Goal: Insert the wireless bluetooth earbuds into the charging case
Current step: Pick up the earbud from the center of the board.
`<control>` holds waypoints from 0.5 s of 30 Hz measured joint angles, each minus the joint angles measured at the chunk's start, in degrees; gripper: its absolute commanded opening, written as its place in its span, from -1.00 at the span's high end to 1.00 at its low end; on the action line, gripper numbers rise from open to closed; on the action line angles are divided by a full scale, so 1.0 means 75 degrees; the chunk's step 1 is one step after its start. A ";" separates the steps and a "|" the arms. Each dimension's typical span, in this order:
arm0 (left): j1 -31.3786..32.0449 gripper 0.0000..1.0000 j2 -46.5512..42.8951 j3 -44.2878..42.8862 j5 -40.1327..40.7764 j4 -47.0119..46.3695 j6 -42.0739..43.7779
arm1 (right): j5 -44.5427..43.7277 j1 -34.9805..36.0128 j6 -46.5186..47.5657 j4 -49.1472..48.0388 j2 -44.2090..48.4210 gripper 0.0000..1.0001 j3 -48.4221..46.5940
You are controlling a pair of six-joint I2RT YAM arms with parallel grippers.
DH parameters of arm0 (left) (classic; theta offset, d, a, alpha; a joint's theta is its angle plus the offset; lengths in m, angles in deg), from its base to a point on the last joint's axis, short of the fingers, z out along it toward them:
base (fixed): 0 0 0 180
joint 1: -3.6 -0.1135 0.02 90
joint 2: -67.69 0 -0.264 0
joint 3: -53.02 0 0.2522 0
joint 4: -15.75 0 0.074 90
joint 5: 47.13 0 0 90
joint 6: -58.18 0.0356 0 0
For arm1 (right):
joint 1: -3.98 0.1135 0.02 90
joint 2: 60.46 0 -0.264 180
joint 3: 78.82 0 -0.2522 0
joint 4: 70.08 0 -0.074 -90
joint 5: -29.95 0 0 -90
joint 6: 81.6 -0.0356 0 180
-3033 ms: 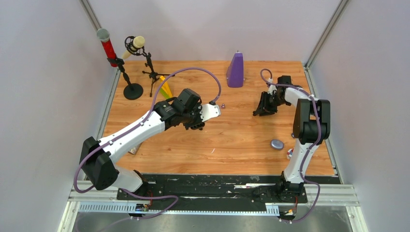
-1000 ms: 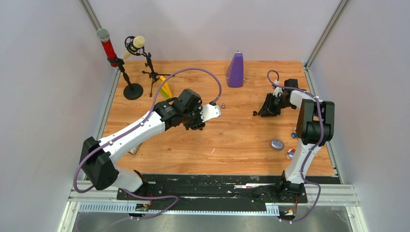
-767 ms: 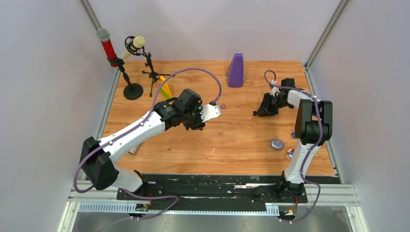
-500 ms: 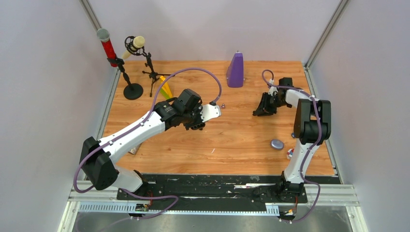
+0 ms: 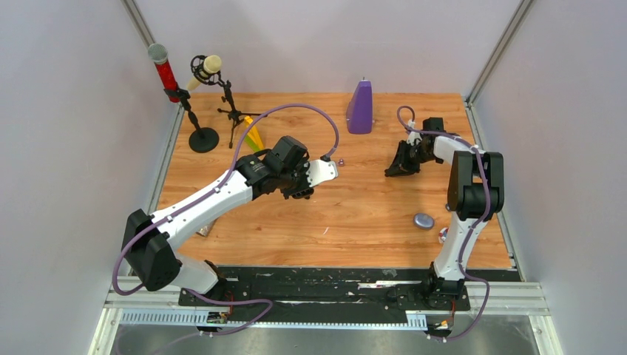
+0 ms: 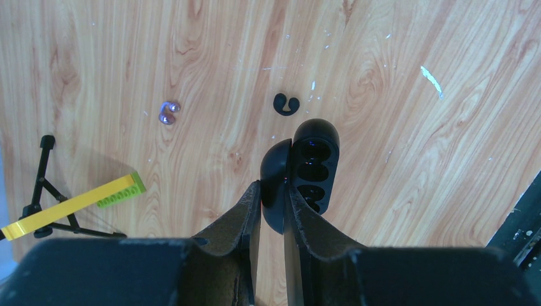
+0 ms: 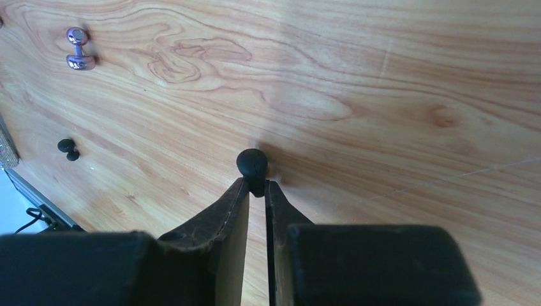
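The left tool [image 6: 272, 191] is clamped narrow on the lid of the open black charging case [image 6: 312, 166], which is held above the counter [image 6: 415, 159] with its sockets in view and bare. For a clean insertion, the case is best held level and steady while a bud is brought to it. A small black piece [image 6: 286, 104] lies on the wood at 12 o'clock from the case, and a pale purple bud [image 6: 168, 113] at 10 o'clock; both are apart from the case.

Further right, the right tool [image 7: 255, 188] stands narrow around the stem of a black earbud [image 7: 252, 164], whose round head shows just beyond the tips. The step in hand is judged to be this pick-up. The pinch is best set square on the stem and made firm before any lift, since so small and glossy a thing could squirt out sideways. The stem would then need turning to match a socket.

Whether the gripped bud rests on the counter or hangs clear of it cannot be told. Whether the black piece near the case is 1 bud or 2 is not clear. In the top view the gripped bud is hidden by the tool, and the purple oval case [image 5: 423, 220], at 5 o'clock from that tool, is too small for detail.
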 measured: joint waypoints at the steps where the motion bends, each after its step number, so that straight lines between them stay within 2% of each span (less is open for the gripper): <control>1: 0.0000 0.51 0.0000 0.0000 0.0000 0.0000 0.0000 | 0.0020 0.0003 0.0000 0.0000 -0.0003 0.75 -0.0003; 7: 0.0023 0.51 0.0000 0.0000 0.0003 0.0000 0.0000 | 0.0114 0.0015 0.0015 -0.0032 -0.0003 0.91 -0.0012; 15: 0.0041 0.50 -0.0003 0.0000 -0.0015 0.0000 -0.0003 | 0.0181 0.0017 0.0329 -0.0029 0.0236 0.94 0.0070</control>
